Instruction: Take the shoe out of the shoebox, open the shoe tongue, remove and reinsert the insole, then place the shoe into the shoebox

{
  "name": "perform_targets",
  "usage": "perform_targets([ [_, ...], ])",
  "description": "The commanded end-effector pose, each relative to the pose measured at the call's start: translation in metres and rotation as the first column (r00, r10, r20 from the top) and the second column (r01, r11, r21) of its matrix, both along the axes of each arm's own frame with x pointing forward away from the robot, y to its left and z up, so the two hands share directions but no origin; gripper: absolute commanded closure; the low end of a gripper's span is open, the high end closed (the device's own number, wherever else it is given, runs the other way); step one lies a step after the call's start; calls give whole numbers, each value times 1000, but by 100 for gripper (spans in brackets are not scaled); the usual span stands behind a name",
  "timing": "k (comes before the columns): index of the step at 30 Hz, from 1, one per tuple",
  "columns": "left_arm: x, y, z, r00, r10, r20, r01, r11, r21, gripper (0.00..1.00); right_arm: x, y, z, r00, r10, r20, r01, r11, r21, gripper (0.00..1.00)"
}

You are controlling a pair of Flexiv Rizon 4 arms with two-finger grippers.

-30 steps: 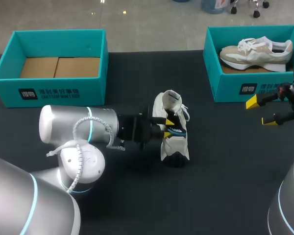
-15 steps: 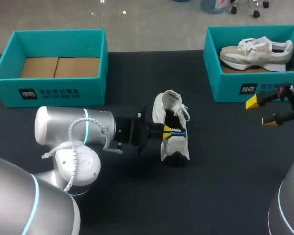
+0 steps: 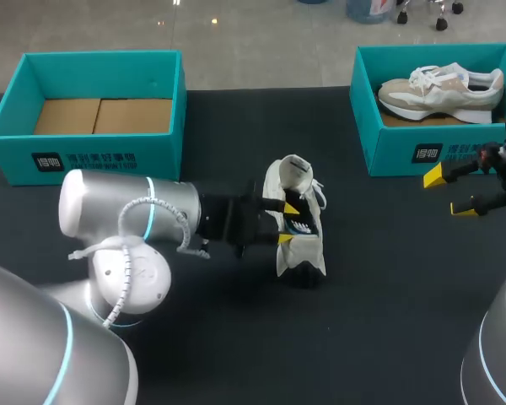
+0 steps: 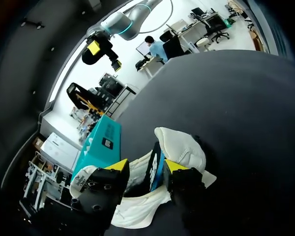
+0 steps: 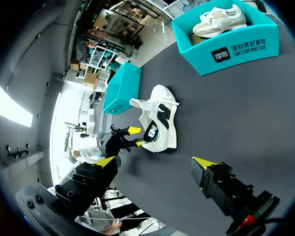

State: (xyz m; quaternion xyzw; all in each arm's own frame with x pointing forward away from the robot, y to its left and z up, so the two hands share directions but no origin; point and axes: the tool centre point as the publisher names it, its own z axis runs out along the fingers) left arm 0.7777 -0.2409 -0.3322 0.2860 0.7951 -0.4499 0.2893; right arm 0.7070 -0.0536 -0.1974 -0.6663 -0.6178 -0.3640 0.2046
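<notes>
On the left-hand shoebox [image 3: 160, 159] front, a black patch [image 3: 48, 161] and black lettering [image 3: 101, 160].

The left arm [image 3: 110, 207] and right arm [image 3: 499, 350] are smooth silver shells with cyan light rings. A white coiled cable [image 3: 123, 224] loops over the left arm's joint. The left gripper [image 3: 288, 223] and right gripper [image 3: 449, 193] are black, tipped yellow.

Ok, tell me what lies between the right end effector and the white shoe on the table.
Only bare black tabletop separates the right end effector from the white fabric shoe; the head view shows it plainly.
</notes>
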Motion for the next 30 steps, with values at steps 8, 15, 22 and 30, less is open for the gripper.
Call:
perform_targets([
  [8, 2, 25, 30, 992, -121, 23, 116, 981, 155, 28, -1, 0, 0, 1000, -2, -2, 2, 1000, -4, 0],
  [15, 10, 30, 40, 965, -256, 60, 234, 940, 249, 100, -1, 0, 0, 1000, -2, -2, 2, 1000, -4, 0],
  [22, 6, 38, 39, 884, -463, 65, 408, 832, 377, 100, -1, 0, 0, 1000, -2, -2, 2, 1000, -4, 0],
  [30, 6, 41, 38, 848, -519, 104, 431, 792, 433, 100, -1, 0, 0, 1000, -2, -2, 2, 1000, -4, 0],
])
